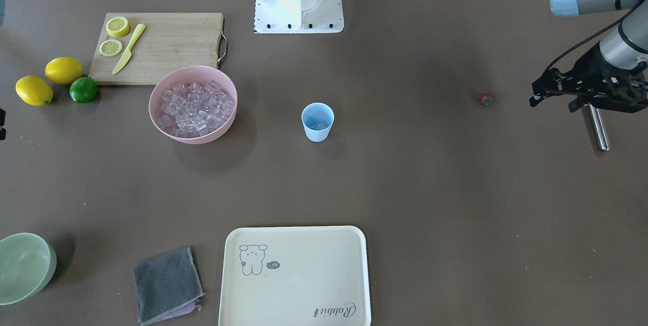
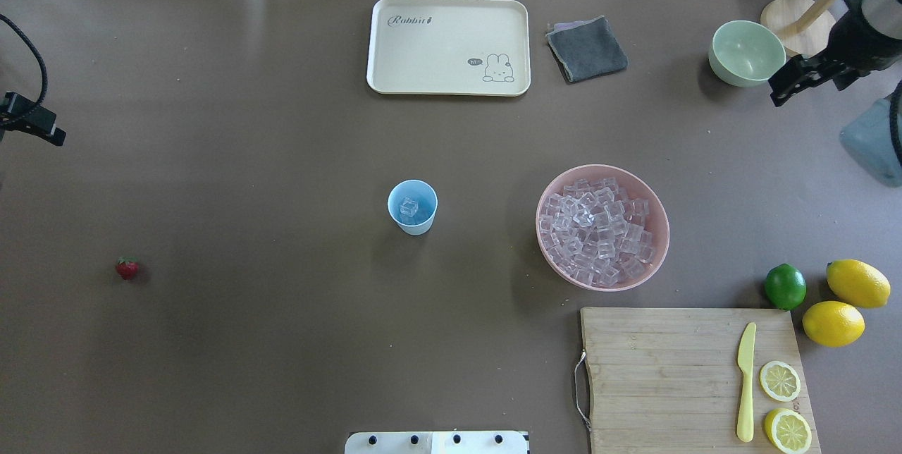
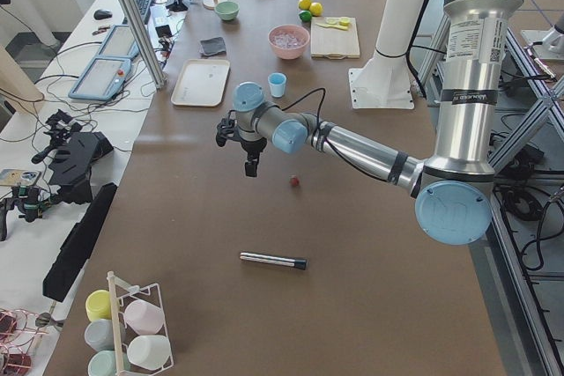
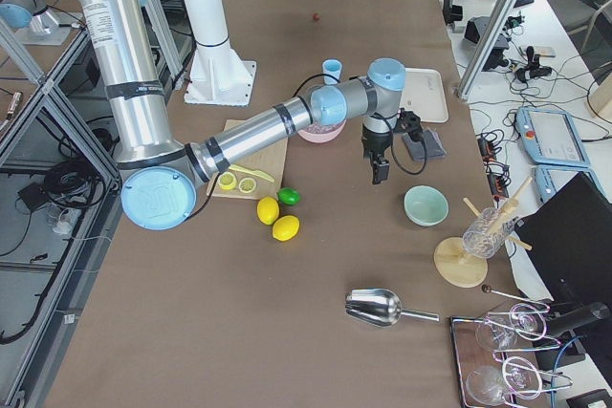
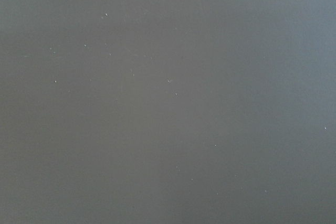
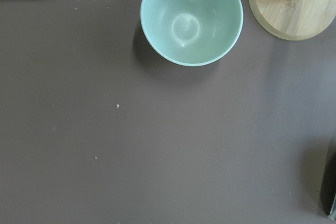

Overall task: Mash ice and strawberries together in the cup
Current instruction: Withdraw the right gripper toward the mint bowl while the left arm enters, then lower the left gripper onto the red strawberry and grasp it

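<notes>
Blue cup [image 2: 412, 207] on the desk [image 2: 282, 341] holds an ice cube [image 2: 409, 209]. The strawberry [image 2: 127, 268] lies well apart, near the left tool [image 3: 251, 167]. The right tool [image 4: 380, 175] hangs by the green bowl [image 2: 745, 53]. Both tools are spread wide open. Fetching the strawberry looks next: descend, pinch gently, carry.

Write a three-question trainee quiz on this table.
1. True or false: the strawberry lies outside the cup.
2. Which holds most of the ice? A. pink bowl B. green bowl C. tray
3. Fill in: the knife lies on the ____.
Key: 1 true; 2 A; 3 board.
</notes>
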`<state>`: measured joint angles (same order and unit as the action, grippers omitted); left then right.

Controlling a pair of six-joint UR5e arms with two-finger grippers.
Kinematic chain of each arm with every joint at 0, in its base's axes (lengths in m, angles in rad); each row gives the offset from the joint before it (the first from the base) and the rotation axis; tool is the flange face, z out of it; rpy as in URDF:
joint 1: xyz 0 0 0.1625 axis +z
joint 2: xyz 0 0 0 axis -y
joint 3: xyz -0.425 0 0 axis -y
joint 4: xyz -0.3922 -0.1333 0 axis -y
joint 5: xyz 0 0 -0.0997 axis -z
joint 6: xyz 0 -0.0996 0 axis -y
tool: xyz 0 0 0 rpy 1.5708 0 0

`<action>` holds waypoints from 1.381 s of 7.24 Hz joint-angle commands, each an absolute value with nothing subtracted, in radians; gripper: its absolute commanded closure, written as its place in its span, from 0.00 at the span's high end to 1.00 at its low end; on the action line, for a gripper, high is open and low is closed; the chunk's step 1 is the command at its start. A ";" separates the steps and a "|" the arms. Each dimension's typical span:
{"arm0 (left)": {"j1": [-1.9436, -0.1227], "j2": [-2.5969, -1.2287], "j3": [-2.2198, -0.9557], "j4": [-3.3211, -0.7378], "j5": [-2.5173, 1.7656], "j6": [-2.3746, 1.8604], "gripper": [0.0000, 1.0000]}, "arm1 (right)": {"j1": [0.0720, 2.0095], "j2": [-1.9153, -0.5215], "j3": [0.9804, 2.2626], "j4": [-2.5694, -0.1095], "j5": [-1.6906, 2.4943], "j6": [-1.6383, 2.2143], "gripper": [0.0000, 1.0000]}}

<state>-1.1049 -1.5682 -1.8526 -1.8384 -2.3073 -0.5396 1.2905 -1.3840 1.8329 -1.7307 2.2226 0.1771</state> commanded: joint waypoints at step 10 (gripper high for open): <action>-0.756 -1.470 -1.819 -2.235 -1.977 -0.959 0.99 | 1.543 -1.569 1.720 -1.629 2.330 -0.155 1.00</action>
